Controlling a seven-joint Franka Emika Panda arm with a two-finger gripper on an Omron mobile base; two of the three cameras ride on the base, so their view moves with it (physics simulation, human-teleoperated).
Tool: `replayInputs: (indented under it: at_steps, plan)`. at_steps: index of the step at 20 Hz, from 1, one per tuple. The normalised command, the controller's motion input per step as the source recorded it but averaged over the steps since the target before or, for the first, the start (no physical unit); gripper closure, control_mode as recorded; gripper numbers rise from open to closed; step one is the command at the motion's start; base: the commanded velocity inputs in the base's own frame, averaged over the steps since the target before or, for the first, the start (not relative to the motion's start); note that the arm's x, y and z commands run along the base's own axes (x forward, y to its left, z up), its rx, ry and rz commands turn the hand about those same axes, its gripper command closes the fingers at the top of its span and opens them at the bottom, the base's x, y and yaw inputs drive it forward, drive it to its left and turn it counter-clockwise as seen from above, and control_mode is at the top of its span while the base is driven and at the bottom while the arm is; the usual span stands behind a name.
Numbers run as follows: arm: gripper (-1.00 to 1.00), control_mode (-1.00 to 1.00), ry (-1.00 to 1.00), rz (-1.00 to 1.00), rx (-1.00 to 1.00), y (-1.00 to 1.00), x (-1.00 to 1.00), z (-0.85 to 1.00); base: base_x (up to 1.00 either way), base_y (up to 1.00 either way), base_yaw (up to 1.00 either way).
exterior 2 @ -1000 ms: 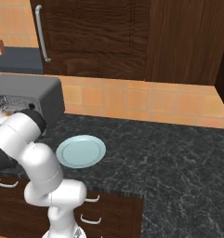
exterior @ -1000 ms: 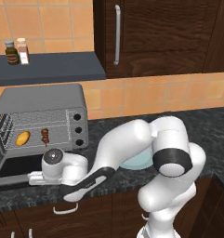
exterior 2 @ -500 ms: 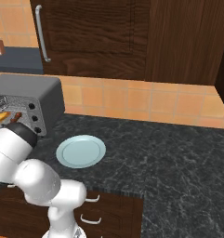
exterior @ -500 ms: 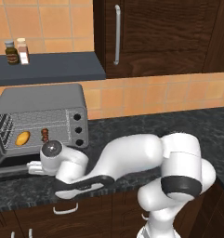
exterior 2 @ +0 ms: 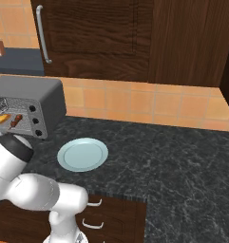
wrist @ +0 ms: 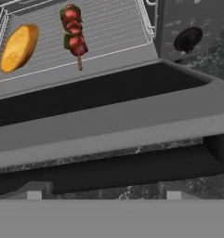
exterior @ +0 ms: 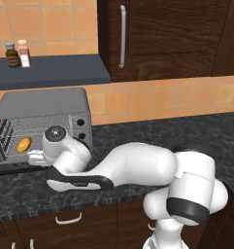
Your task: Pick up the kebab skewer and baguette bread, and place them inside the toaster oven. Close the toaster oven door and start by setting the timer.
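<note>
Two foods, baguette bread [wrist: 19, 48] and kebab skewer [wrist: 74, 33], lie on the rack beyond the hand [wrist: 100, 193], its fingers spread below the lowered toaster oven door [wrist: 108, 123].

The toaster oven [exterior: 41, 114] stands at the left end of the counter [exterior 2: 173, 156], back against the wall. On its rack lie the baguette bread [wrist: 19, 47] and, to its right, the kebab skewer [wrist: 74, 35] (apart, not touching). The toaster oven door [wrist: 108, 116] hangs open before my hand. A plate [exterior 2: 82, 154] sits right of the oven, about midway between the counter's front edge and the wall
</note>
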Motion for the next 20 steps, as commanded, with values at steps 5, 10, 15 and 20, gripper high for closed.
replayInputs:
  at_steps: [5,10,15,20]
  plan:
    - [-1.00,-1.00,0.00,0.02,0.02,-0.42,0.70,0.28,0.00,0.00,0.00]
    - [-1.00,-1.00,0.00,0.02,0.03,-0.39,0.70,0.22,0.00,0.00,0.00]
    - [-1.00,-1.00,-0.01,0.01,0.03,-0.31,0.56,0.11,0.00,0.00,0.00]
    - [-1.00,-1.00,-0.01,0.00,0.03,-0.32,0.52,0.03,0.00,0.00,0.00]
